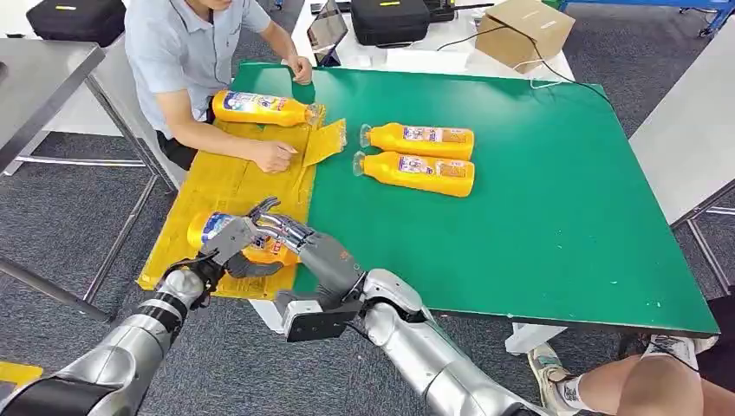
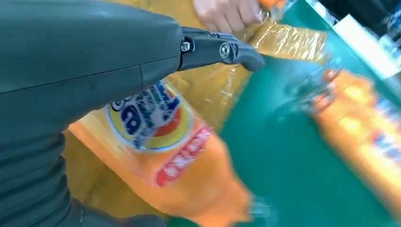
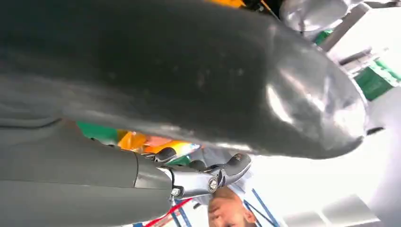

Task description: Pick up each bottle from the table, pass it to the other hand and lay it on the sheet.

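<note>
The near bottle [image 1: 247, 247] lies on the near end of the yellow sheet [image 1: 221, 186], just beside the edge of the green mat [image 1: 537, 208]. It is not gripped by the left hand [image 1: 227, 238], whose fingers are open. The right hand [image 1: 290, 232] is open above the same bottle. Whether it rests on the bottle or is clear of it cannot be told, because the bottle is mostly hidden in the right wrist view.

The step in hand is judged to be the release of the bottle on the sheet, close to its end. To do it well, both hands should be drawn away without shifting the bottle. The bottle should be left lying flat on the sheet, with its long side parallel to the far bottle [image 1: 260, 108]. It should be kept well apart from the person's hand [image 1: 276, 156], which rests on the sheet beyond it.

Both forearms come in low and meet over the near end of the sheet. The right wrist is bent inward toward the sheet. Two more bottles [image 1: 416, 156] lie on the mat, well apart from the sheet.
</note>
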`<state>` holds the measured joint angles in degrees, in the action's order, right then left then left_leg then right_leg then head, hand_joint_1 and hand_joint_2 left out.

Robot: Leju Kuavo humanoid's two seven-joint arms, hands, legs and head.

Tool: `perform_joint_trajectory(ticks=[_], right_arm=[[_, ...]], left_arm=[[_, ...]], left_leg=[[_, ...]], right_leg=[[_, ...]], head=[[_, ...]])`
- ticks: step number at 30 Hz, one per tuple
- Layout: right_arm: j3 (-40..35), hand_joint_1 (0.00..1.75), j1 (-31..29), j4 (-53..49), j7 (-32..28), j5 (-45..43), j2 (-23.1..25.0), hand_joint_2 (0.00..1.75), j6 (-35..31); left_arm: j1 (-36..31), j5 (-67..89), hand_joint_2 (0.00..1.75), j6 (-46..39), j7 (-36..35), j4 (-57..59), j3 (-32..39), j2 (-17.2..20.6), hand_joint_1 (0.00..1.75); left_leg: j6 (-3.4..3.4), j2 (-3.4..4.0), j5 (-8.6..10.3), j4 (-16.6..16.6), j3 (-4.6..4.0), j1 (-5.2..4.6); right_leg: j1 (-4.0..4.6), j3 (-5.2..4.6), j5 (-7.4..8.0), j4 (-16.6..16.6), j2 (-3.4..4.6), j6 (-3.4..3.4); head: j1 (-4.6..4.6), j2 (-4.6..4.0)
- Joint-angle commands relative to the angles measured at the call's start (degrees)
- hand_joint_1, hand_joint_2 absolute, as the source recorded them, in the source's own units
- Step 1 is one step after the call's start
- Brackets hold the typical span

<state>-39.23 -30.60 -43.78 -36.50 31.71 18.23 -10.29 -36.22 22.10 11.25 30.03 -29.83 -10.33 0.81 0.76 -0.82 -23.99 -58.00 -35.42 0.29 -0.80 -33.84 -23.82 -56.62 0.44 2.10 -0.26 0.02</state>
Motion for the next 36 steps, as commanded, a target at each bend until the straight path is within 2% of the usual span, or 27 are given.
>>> perform_joint_trajectory(ticks=[1, 7, 15, 17, 19, 20, 22, 23, 24, 26, 28, 30, 31, 32, 36], right_arm=[[-4.6, 0.0, -1.0, -2.2, -0.8, -0.5, -1.5, 0.0, -0.2], [-5.7, 0.0, 0.3, -7.5, -0.7, -0.5, -2.8, 0.0, -1.2], [-5.9, 0.0, 0.6, -8.5, -0.6, -0.5, -3.1, 0.0, -1.4], [-5.4, 0.0, 1.6, -10.8, -1.3, -0.6, -3.3, 0.0, -3.8], [-2.4, 0.0, 5.1, -17.2, -3.0, -1.8, -3.8, 0.0, -11.1], [-0.9, 0.0, 7.0, -20.5, -3.1, -2.4, -4.4, 1.75, -14.7], [1.7, 0.0, 11.1, -27.5, -3.0, -4.2, -6.3, 1.75, -17.8], [1.8, 0.0, 11.6, -28.4, -2.9, -4.2, -6.7, 1.75, -17.9], [2.8, 0.0, 12.7, -30.0, -3.2, -5.1, -6.7, 1.75, -18.9], [5.4, 0.0, 16.5, -35.8, -3.5, -8.5, -7.0, 1.75, -27.3], [10.1, 0.0, 20.3, -41.7, -3.5, -4.9, -6.8, 1.75, -29.7], [14.6, 0.0, 23.1, -40.2, -1.5, 0.5, -7.3, 1.75, -29.7], [17.7, 0.0, 24.4, -39.7, -2.2, 1.9, -6.5, 1.75, -29.7], [20.4, 0.0, 25.3, -37.7, -2.0, 2.8, -6.6, 1.75, -29.7], [27.1, 0.0, 27.8, -34.3, -3.1, 3.4, -6.3, 1.75, -29.7]], left_arm=[[3.3, -10.5, 1.75, 4.5, 0.2, -1.9, 12.6, -1.9, 0.0], [5.8, -14.2, 1.75, 3.9, 0.9, -6.3, 13.1, -2.5, 0.0], [6.1, -15.1, 1.75, 3.8, 1.0, -7.0, 13.3, -2.7, 0.0], [6.8, -16.9, 1.75, 3.5, 1.8, -8.7, 14.1, -3.1, 0.0], [9.3, -20.1, 1.75, 1.8, 2.8, -14.2, 16.1, -4.7, 0.0], [11.1, -21.9, 1.75, 1.5, 2.0, -17.8, 16.7, -5.3, 0.0], [15.6, -26.0, 1.75, -0.4, 1.0, -26.5, 17.7, -6.5, 0.0], [16.1, -26.2, 1.75, -0.4, 0.7, -27.3, 17.7, -6.5, 0.0], [16.9, -27.2, 1.75, -0.8, 0.3, -29.0, 18.1, -6.8, 0.0], [20.0, -33.7, 1.75, -0.5, -0.5, -34.5, 20.2, -8.4, 0.0], [22.8, -36.4, 1.75, -1.5, -0.6, -39.5, 21.0, -9.3, 0.0], [26.2, -39.7, 1.75, -2.4, -0.8, -45.6, 21.4, -10.2, 0.0], [27.5, -40.9, 1.75, -2.4, -0.7, -47.9, 21.5, -10.4, 0.0], [29.1, -42.0, 1.75, -2.3, -0.4, -50.9, 21.6, -10.8, 0.0], [32.4, -43.7, 1.75, -1.7, -1.5, -55.8, 20.9, -10.8, 0.0]], left_leg=[[-0.04, 0.15, -0.09, 0.1, 0.24, 0.03], [-0.03, 0.14, -0.09, 0.0, 0.22, 0.03], [-0.01, 0.07, -0.02, 0.0, 0.04, 0.01], [-0.03, 0.07, -0.04, 0.0, 0.09, 0.04], [-0.05, 0.09, -0.1, 0.0, 0.23, 0.07], [-0.05, 0.1, -0.12, 0.0, 0.23, 0.08], [-0.02, -0.03, -0.15, 0.0, 0.23, 0.08], [0.0, -0.02, -0.05, 0.0, 0.06, 0.03], [-0.01, -0.02, -0.14, 0.0, 0.19, 0.08], [0.0, -0.01, -0.16, 0.0, 0.12, 0.05], [0.01, -0.03, -0.14, 0.0, 0.01, 0.04], [0.01, -0.07, -0.27, 0.0, 0.12, 0.07], [0.0, -0.01, -0.13, 0.0, -0.1, 0.04], [0.02, -0.08, -0.23, 0.0, 0.11, 0.05], [-0.02, 0.09, -0.17, 0.0, -0.07, 0.04]], right_leg=[[0.05, 0.21, -0.06, 0.1, 0.05, -0.09], [0.07, 0.18, -0.07, 0.1, 0.0, -0.09], [0.02, 0.01, -0.02, 0.0, -0.03, -0.04], [0.06, 0.08, -0.04, 0.1, -0.05, -0.06], [0.09, 0.23, -0.1, 0.1, -0.07, -0.11], [0.11, 0.24, -0.11, 0.1, -0.06, -0.11], [0.11, 0.3, -0.16, 0.1, -0.2, -0.09], [0.05, 0.07, -0.07, 0.1, -0.13, -0.04], [0.11, 0.24, -0.15, 0.1, -0.18, -0.07], [0.07, 0.15, -0.15, 0.1, -0.15, -0.05], [0.05, 0.04, -0.13, 0.1, -0.15, -0.03], [0.09, 0.21, -0.26, 0.1, -0.23, -0.07], [0.05, -0.07, -0.11, 0.1, -0.12, -0.05], [0.07, 0.19, -0.21, 0.2, -0.22, -0.06], [0.06, -0.07, -0.09, 0.2, -0.08, -0.06]], head=[[0.0, 0.0], [0.0, 0.0], [0.0, 0.0], [0.0, 0.0], [0.0, 0.0], [-0.02, 0.0], [0.0, 0.0], [0.0, 0.0], [0.0, 0.0], [-0.02, 0.0], [0.02, 0.0], [0.0, -0.02], [0.0, 0.0], [0.0, 0.0], [0.0, 0.0]])
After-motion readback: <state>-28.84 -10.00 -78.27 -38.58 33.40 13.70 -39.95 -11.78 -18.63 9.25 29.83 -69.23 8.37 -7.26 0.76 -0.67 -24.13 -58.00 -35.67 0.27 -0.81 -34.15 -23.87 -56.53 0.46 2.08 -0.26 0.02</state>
